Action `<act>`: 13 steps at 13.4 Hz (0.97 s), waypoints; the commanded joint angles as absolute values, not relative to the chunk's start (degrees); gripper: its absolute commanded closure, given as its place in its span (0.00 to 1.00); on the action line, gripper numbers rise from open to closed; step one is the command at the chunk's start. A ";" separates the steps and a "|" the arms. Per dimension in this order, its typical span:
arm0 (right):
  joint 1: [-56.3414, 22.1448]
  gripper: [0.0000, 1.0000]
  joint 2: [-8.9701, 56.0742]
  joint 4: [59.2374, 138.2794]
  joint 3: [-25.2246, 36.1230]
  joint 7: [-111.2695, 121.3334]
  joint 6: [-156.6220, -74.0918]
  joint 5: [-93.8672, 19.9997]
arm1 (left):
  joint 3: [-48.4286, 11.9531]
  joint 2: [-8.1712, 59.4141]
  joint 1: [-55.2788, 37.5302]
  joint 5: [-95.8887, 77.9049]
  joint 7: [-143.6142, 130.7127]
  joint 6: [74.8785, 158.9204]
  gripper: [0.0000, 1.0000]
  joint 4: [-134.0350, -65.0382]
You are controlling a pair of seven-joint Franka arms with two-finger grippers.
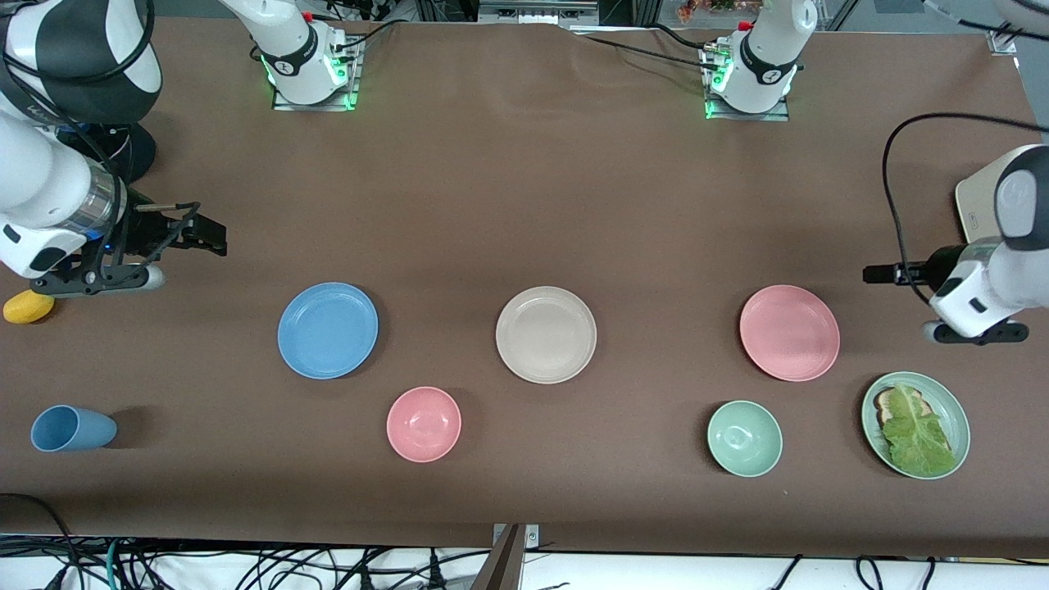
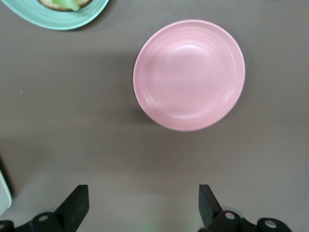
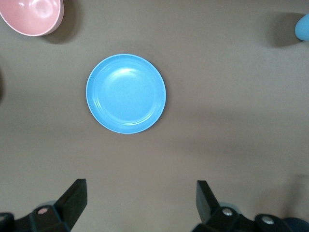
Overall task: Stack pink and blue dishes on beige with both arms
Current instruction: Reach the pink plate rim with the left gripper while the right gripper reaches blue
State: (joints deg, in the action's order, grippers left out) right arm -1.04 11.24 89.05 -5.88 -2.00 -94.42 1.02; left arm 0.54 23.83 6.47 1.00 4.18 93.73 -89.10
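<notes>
Front view: 3 plates lie flat in a row, blue plate [image 1: 328,330] toward the right arm's end, beige plate [image 1: 546,334] between, pink plate [image 1: 789,333] toward the left arm's end.

Left wrist view: left gripper [image 2: 144,203] spread wide, empty, near the pink plate [image 2: 189,75].

Right wrist view: right gripper [image 3: 141,200] spread wide, empty, near the blue plate [image 3: 126,93].

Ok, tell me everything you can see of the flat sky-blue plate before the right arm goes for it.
The flat round sky-blue plate looks matte, like plastic or ceramic, with a low raised rim and faint rings around a smooth centre. It is empty and lies upright, flat on the brown table cover, toward the right arm's end. Nothing touches it: the cream-beige plate sits beside it with a clear gap, and the small pink bowl lies nearer the front camera. The right gripper, fingers open, hangs above the table short of the plate.
</notes>
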 commanded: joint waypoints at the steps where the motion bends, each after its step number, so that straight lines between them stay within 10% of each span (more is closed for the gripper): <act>1: -0.62 0.00 10.20 91.22 -5.98 -2.46 -95.71 1.32 | 0.26 29.16 7.64 2.02 4.57 100.95 0.00 -87.79; 12: -0.53 0.00 12.04 97.03 -1.41 -2.37 -108.19 2.46 | 0.18 30.93 10.81 1.58 5.27 139.04 0.01 -112.76; 13: -0.61 0.00 12.04 97.03 -1.41 -2.37 -108.02 2.81 | 0.18 31.29 10.81 1.58 5.27 139.04 0.26 -112.76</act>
State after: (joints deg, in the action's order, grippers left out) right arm -0.83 12.58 96.88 -1.09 -2.08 -107.72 1.68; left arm 0.55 33.47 10.46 1.08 4.69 138.53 -110.75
